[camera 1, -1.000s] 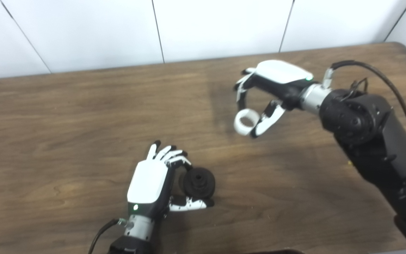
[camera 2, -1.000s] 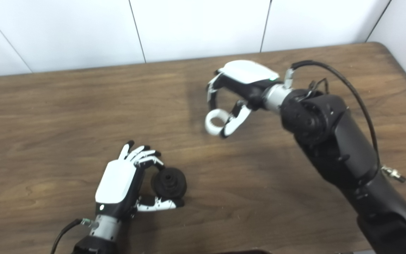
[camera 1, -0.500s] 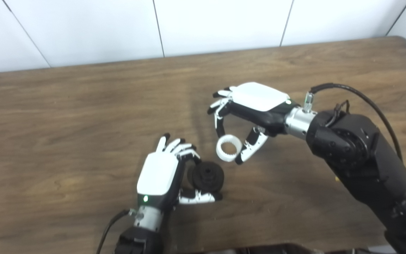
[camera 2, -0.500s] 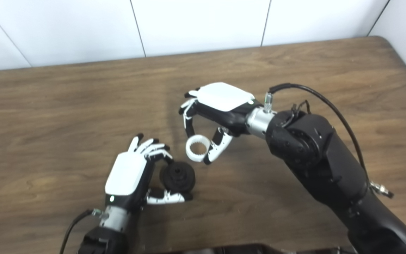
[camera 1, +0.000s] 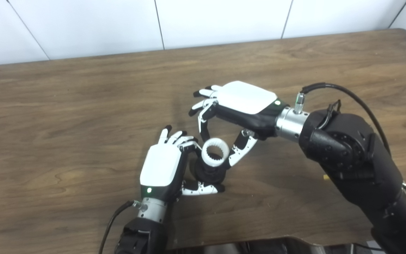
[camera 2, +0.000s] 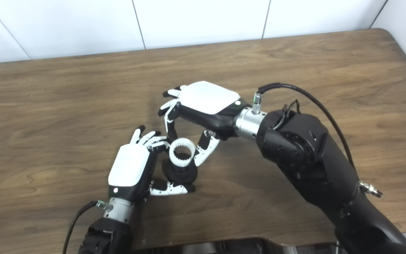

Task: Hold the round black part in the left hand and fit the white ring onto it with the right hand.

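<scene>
Right hand (camera 1: 238, 109): pinches the white ring (camera 1: 215, 157), tilted, right at the black part's top.
Left hand (camera 1: 162, 169): grips the black part (camera 1: 206, 173) above the desk (camera 1: 65, 106).
Advice: level the ring, centre it, press gently.

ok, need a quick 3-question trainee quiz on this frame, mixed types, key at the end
1. True or false: the white ring lies flat on the table, untouched.
2. Which hand holds the round black part? A) left hand B) right hand C) neither
3. Fill in: the ring's inner wall looks ____ (smooth / toothed).

Key:
1. False: the right hand pinches it just over the black part.
2. A
3. toothed
</scene>
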Controlling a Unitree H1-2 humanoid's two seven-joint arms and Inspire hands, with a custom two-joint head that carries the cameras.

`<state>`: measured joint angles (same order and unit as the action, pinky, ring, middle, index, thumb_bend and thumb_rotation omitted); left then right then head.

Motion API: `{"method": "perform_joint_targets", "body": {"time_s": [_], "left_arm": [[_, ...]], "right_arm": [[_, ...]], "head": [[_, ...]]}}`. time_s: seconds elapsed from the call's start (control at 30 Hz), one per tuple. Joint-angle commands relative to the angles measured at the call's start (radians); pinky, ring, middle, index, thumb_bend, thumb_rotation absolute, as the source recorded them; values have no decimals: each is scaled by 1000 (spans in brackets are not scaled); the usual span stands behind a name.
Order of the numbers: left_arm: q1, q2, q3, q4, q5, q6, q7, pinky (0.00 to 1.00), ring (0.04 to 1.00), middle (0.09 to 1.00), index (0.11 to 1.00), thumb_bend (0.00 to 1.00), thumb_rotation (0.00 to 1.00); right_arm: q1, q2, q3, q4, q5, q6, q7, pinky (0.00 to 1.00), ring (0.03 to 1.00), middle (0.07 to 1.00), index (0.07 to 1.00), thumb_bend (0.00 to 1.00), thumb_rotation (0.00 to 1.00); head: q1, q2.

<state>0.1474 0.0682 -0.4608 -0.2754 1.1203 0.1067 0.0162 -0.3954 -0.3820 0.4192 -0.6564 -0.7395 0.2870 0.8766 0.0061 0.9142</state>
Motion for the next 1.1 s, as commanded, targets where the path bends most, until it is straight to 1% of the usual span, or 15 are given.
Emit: {"method": "perform_joint_targets", "body": {"time_s": [0.0, 0.23, 0.6, 0.73, 1.07], "left_arm": [[-17, -9, -7, -2, 17, 3, -7, 1000, 869, 760, 483, 524, 54], [-17, -13, -6, -10, 13, 7, -16, 1000, 872, 763, 483, 524, 54], [-16, -18, -7, -19, 17, 7, -23, 1000, 871, 765, 483, 524, 54], [-17, -21, -8, -23, 20, 12, -31, 1000, 873, 767, 483, 524, 54], [-21, -25, -11, -21, 25, 12, -29, 1000, 871, 764, 483, 525, 55]], "right_arm": [[-29, 3, -8, -26, -8, -20, -4, 984, 972, 844, 483, 524, 133], [-24, 0, 3, -15, -12, -39, 12, 973, 973, 845, 483, 524, 133], [-3, 1, 0, 20, -13, -78, -3, 956, 961, 841, 483, 524, 132], [1, 3, -3, 30, -18, -91, -8, 993, 968, 838, 483, 524, 133], [2, 6, -15, 46, -30, -109, -12, 1000, 981, 846, 484, 524, 133]], "head": [[1, 1], [2, 3], [2, 8], [0, 8], [0, 7]]}}
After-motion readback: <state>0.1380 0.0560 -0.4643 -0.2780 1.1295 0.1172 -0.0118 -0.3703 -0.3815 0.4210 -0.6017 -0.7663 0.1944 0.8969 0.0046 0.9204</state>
